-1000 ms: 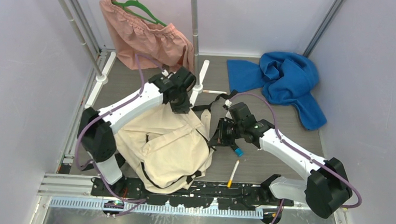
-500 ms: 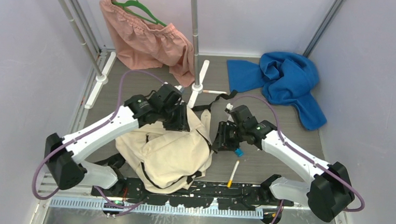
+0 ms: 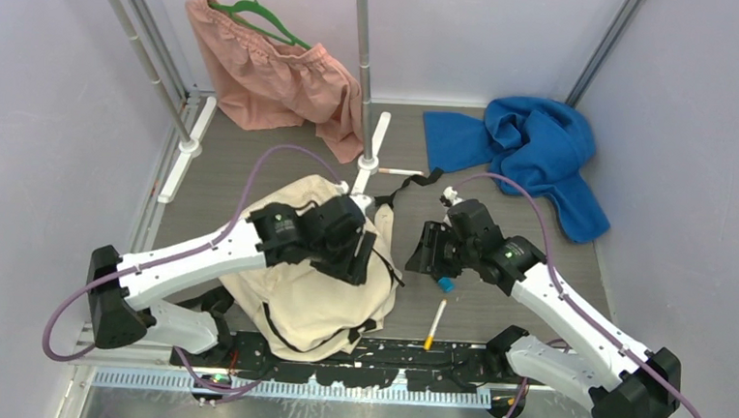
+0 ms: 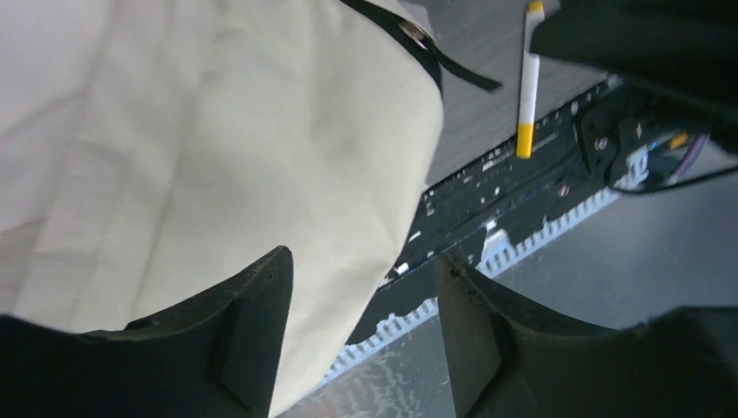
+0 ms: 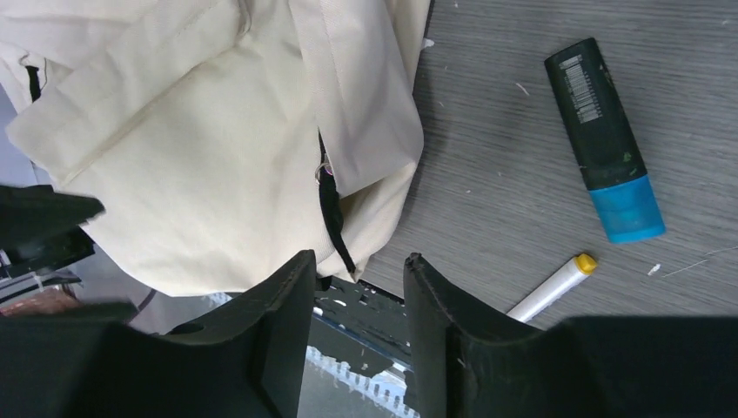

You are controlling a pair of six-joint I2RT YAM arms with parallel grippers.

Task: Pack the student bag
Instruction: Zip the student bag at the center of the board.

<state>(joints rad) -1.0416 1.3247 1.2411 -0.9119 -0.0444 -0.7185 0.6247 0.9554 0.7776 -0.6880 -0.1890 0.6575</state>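
Rail, far left: clothes rail (image 3: 359,63) carries a pink garment (image 3: 277,68) on a green hanger (image 3: 261,16); hung well apart from the work, so judged no part of the packing.
Bag: student bag (image 3: 292,296), a cream backpack, lies slumped on the table (image 3: 536,268) left of centre, close to the arm bases; soft and collapsed, black straps trailing; cannot tell whether its mouth is open.
Left arm: left gripper (image 4: 363,259) hovers over the bag's right side; fingers fairly wide, nothing between them; judged placed to take up fabric and hold the bag for loading.
Right arm: right gripper (image 5: 358,259) sits just off the bag's right edge, over bare table; fingers parted narrowly, empty.
Loose items: black highlighter (image 5: 605,139) with blue cap and white marker (image 5: 557,287) with yellow cap lie on the table right of the bag, near each other, not touching; likely the contents; the right arm is nearest.
Far right: blue fleece cloth (image 3: 534,151) heaped at the back; untouched.
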